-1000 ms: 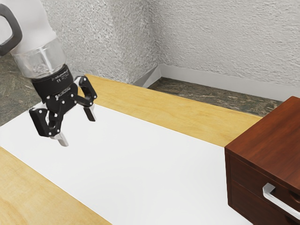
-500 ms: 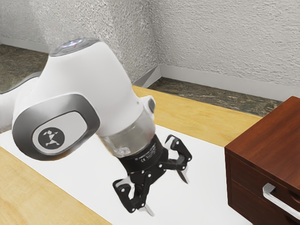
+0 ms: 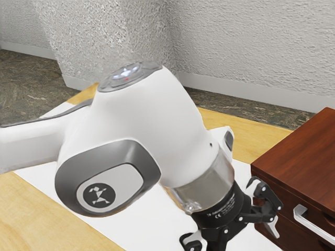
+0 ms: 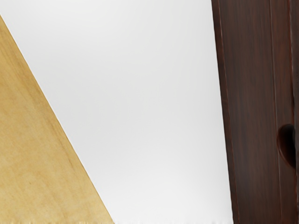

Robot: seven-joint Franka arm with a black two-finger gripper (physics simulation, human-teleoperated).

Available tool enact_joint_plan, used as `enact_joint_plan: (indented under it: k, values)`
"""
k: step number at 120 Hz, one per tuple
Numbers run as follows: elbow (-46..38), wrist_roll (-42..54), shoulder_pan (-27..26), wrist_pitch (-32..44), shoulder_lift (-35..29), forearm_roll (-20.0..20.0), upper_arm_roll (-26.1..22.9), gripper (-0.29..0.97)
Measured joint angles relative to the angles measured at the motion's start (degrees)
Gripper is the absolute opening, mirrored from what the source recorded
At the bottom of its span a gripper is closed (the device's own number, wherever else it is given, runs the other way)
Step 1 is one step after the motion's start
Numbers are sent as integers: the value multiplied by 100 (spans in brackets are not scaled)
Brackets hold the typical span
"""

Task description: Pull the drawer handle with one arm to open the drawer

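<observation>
Jaws spread open, empty, just beside drawer (image 3: 276, 196) front, short of handle (image 3: 314, 226). Drawer sits in dark cabinet (image 3: 309, 151) on table (image 3: 251, 137), exterior view's right, apparently shut. Grasp, pull not yet done.

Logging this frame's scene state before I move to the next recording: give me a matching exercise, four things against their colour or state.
Things:
1. claw
2. drawer handle
3. cabinet
4. mat

Descriptions:
A. white, flat on the table
B. dark reddish wood
C. black, open, short of the handle
D. silver bar on the drawer front

Pairs: 1-C, 2-D, 3-B, 4-A
</observation>
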Motion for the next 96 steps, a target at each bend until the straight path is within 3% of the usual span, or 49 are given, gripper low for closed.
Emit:
enact_joint_plan:
  k: [96]
  values:
    - [467,-69,-60,234,789,-32,-24,68]
